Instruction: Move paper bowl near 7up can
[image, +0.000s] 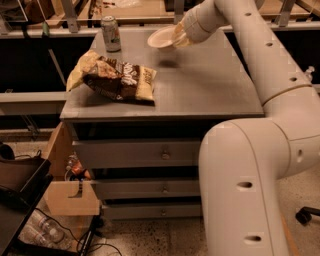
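The paper bowl is off-white and round, held tilted in the air above the far part of the grey cabinet top. My gripper is shut on the bowl's right rim, at the end of the white arm reaching in from the right. The 7up can stands upright at the far left corner of the top, to the left of the bowl with a clear gap between them. The bowl's shadow lies on the top below it.
A brown and yellow snack bag lies on the left front part of the top. My white arm fills the right side. Drawers are below. A cardboard box and clutter sit on the floor at left.
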